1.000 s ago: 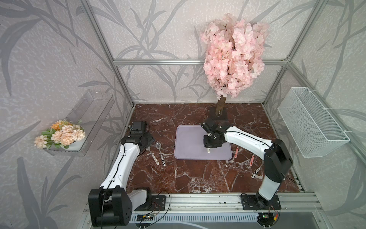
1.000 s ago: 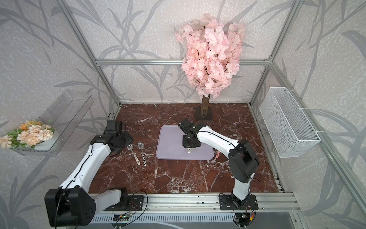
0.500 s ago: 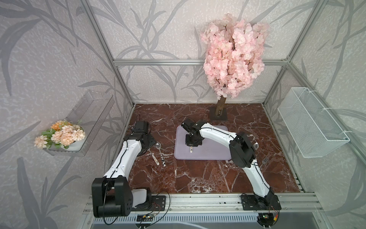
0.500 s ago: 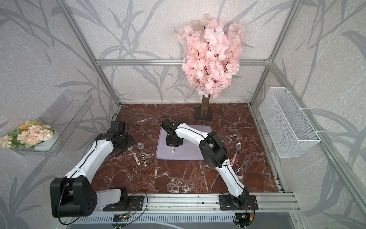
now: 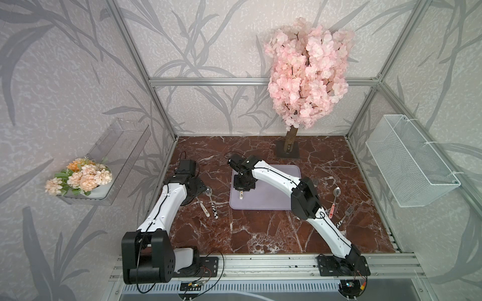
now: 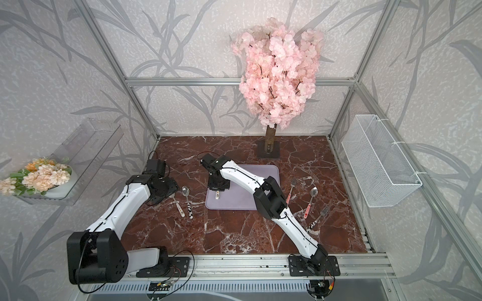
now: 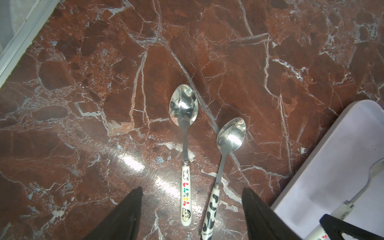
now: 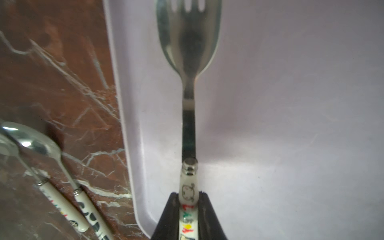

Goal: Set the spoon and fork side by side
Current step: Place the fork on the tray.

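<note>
Right gripper clamped tight on the fork by its painted handle, low over the lilac tray — centre frame in both top views. Left gripper hangs wide open, empty, above two spoons lying on the marble table left of the tray.

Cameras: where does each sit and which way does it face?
Top views: high in front, looking down at the table and mat; left arm and right arm show whole.
Left wrist: on left arm, facing down at two spoons; open left gripper shows.
Right wrist: on right arm, facing along the fork; right gripper shut on it.
Shared: both wrist views catch the spoons and mat.
</note>
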Robot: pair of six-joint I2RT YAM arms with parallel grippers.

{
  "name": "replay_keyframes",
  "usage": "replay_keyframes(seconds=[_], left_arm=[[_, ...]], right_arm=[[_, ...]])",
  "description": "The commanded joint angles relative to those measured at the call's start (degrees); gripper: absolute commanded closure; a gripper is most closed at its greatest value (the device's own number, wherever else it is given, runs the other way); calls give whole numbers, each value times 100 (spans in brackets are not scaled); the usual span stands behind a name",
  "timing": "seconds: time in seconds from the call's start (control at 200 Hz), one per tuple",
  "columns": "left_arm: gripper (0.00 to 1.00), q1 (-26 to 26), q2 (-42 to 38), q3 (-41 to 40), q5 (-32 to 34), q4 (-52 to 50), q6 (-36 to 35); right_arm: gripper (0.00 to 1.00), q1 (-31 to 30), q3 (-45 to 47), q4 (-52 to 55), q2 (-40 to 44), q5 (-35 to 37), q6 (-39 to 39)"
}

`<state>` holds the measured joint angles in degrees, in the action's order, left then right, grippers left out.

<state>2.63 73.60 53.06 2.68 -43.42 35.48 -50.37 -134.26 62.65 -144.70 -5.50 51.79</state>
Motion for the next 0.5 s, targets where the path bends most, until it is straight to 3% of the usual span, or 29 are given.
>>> replay_keyframes(seconds=[0.0,0.19,0.495], left_arm=[[22,27,-98,-49,-53,-70,-103],[22,19,-30,-50,-127,-44,-134],[20,26,-56,-80,-218,-41,-179]], right_arm=[[99,-40,-115,357,-119,33,59],[97,-39,-130,318,-259,-92,113],[79,-37,-122,255,-309,-197,7]])
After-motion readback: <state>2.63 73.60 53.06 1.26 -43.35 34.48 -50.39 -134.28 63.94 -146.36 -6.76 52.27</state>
